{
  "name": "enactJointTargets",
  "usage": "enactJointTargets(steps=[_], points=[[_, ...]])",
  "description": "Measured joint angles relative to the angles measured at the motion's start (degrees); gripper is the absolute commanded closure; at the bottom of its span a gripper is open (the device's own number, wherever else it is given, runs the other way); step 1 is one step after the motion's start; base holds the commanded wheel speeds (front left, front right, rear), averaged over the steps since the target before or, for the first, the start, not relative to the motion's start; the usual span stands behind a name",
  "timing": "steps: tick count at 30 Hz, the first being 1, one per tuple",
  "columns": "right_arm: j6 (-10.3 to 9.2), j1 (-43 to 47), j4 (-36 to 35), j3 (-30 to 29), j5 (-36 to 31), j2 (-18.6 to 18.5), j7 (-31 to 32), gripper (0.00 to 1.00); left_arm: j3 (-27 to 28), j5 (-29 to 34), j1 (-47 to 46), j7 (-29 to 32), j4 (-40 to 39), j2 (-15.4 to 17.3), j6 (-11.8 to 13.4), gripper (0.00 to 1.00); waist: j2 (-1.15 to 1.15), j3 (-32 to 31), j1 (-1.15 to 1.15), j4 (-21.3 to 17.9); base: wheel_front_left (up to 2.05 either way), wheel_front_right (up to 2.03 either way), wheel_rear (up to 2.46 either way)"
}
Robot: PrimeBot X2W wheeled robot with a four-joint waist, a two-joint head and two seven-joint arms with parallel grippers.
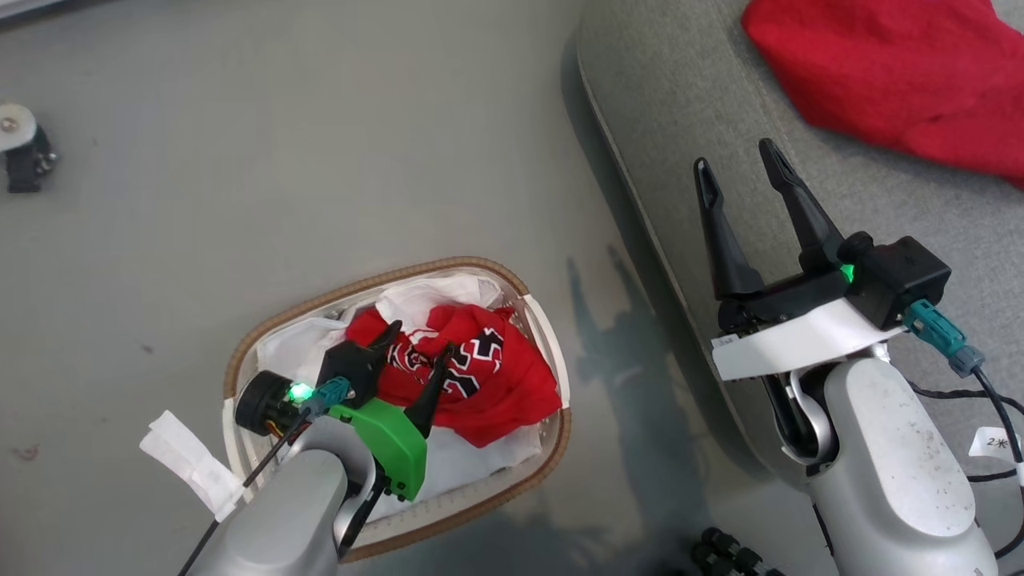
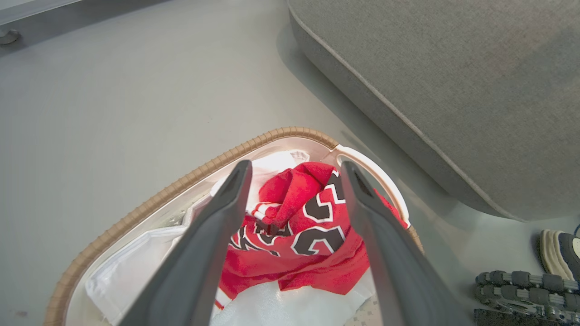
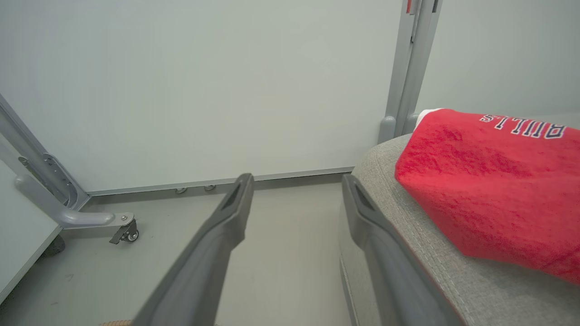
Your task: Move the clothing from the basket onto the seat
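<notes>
The basket (image 1: 280, 316) (image 2: 190, 174) stands on the floor, lower left in the head view. A crumpled red jersey (image 1: 496, 384) (image 2: 312, 235) with black-and-white numbers lies in it on white fabric (image 1: 432, 300). My left gripper (image 1: 420, 336) (image 2: 294, 170) hangs open just above that jersey, its fingers either side of the bunched cloth, holding nothing. Another red jersey (image 1: 888, 64) (image 3: 489, 181) with BULLS lettering lies spread on the grey seat (image 1: 720, 104) (image 3: 453, 280). My right gripper (image 1: 736, 156) (image 3: 297, 181) is open and empty over the seat's left edge.
A caster wheel (image 1: 24, 152) sits at the far left of the floor. A white wall panel and a wheeled metal frame (image 3: 90, 219) stand beyond the seat. A shoe (image 2: 559, 253) and a black tracked part (image 2: 521, 290) lie right of the basket.
</notes>
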Motion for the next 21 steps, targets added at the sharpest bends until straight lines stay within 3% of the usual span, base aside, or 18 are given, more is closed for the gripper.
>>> enactJointTargets(steps=[12, 21], points=[[0.0, -2.32, -2.12, 1.79, 0.62, 0.01, 0.0, 0.0, -19.4, -12.27, -8.01, 0.0, 6.46, 4.72, 0.0, 0.0, 0.0, 9.27, 0.0, -4.47, 0.0, 0.0, 0.0], [0.0, -3.62, -3.57, 1.75, 0.63, 0.01, 0.0, 0.0, -28.02, -13.67, -14.37, -0.01, 9.58, 6.6, 0.0, 0.0, 0.0, 14.46, 0.0, -5.66, 0.0, 0.0, 0.0]])
